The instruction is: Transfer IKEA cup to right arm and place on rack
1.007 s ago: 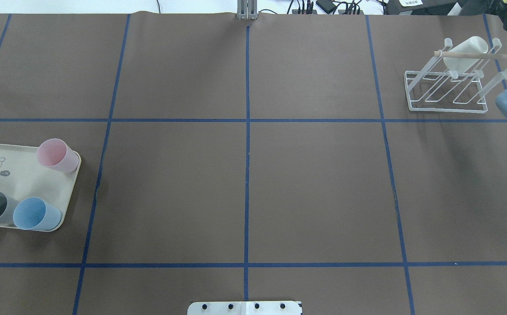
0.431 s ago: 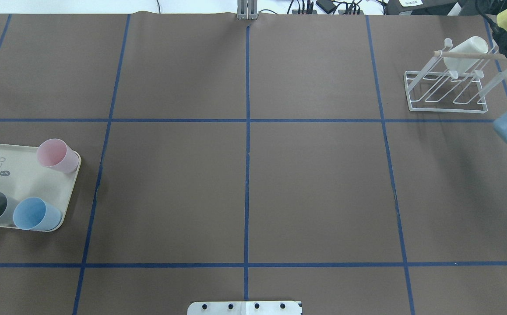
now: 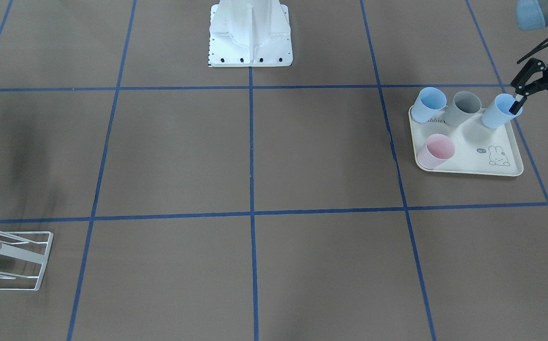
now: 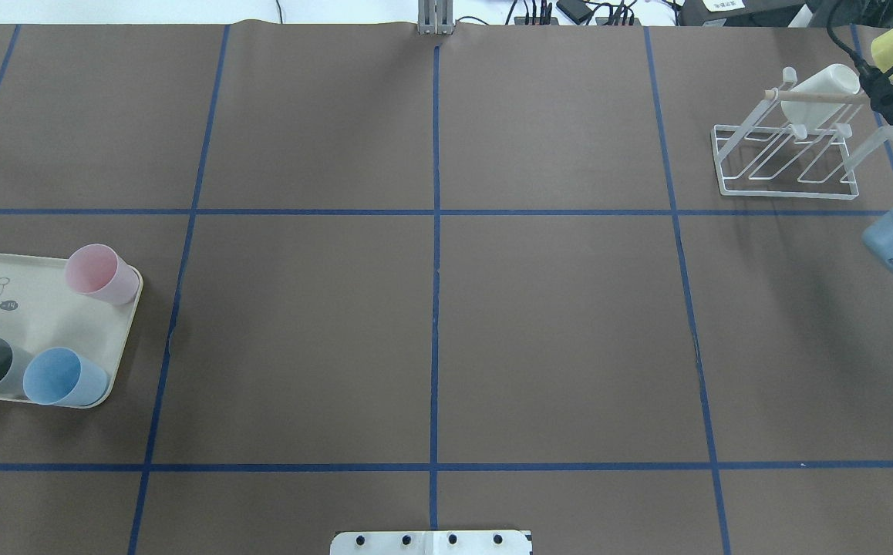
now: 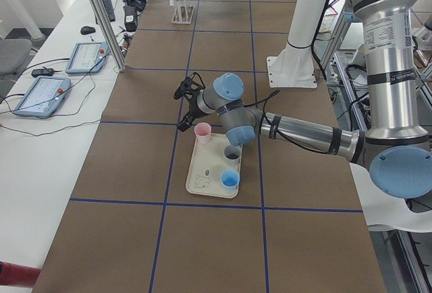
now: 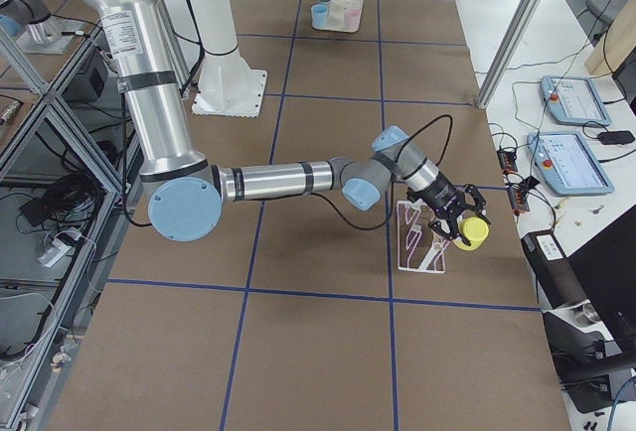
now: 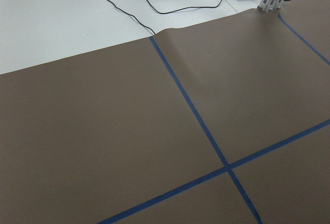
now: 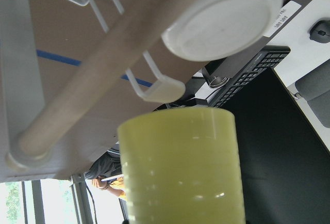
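Placement step, likely: black right gripper's (image 6: 459, 231) fingers are pinching pale-yellow plastic cup (image 8: 180, 167) beside white wire rack (image 4: 790, 196); next needs free-prong alignment.

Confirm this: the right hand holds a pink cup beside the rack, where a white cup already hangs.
Not pink: the exterior right view shows the right hand holding a yellow cup beside the rack, where a white cup already hangs.
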`<state>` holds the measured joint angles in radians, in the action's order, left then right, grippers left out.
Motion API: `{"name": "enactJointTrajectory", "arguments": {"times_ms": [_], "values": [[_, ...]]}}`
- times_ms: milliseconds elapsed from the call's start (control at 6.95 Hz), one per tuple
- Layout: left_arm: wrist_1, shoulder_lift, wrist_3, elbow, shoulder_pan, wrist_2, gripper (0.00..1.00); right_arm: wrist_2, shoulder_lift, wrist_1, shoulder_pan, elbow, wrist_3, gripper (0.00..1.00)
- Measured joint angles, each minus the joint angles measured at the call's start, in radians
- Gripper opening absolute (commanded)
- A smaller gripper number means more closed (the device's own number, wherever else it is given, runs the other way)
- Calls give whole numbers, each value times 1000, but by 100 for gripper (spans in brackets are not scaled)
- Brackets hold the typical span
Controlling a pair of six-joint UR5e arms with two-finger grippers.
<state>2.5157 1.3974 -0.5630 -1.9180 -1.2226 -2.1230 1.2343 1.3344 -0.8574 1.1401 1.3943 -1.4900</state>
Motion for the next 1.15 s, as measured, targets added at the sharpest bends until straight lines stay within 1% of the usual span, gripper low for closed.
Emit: {"name": "enactJointTrajectory", "arguments": {"times_ms": [1150], "values": [[0, 0, 0, -2, 0, 0, 100, -59, 2, 0, -50, -25, 16, 0]]}}
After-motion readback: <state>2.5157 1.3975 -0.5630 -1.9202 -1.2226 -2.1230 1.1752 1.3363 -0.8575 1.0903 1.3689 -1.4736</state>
